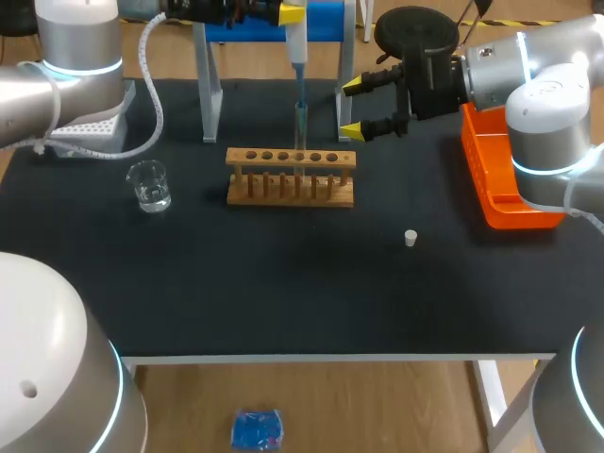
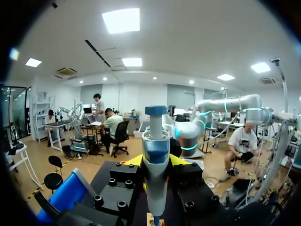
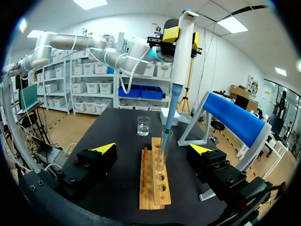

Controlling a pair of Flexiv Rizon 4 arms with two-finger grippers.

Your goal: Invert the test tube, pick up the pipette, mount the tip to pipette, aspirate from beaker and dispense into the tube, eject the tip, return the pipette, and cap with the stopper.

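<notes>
Left gripper [image 1: 288, 12], top centre, pinches the pipette [image 1: 296, 47], whose tip sits inside the test tube [image 1: 301, 121] standing in the wooden rack [image 1: 291, 176]. Right gripper [image 1: 351, 109] hangs spread just right of the tube. Beaker [image 1: 149, 186] at left, stopper [image 1: 411, 238] lower right, orange bin [image 1: 500, 189] far right.

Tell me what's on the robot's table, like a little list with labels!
left pincer: shut on the white and blue pipette
pipette: upright, its lower end inside the clear glass test tube
test tube: standing in the wooden rack
right pincer: open, holding nothing, close to the rack
small glass beaker: on the black table, on the left arm's side of the rack
white stopper: alone on the table, not on the tube
orange plastic tray: at the table's right edge
</notes>
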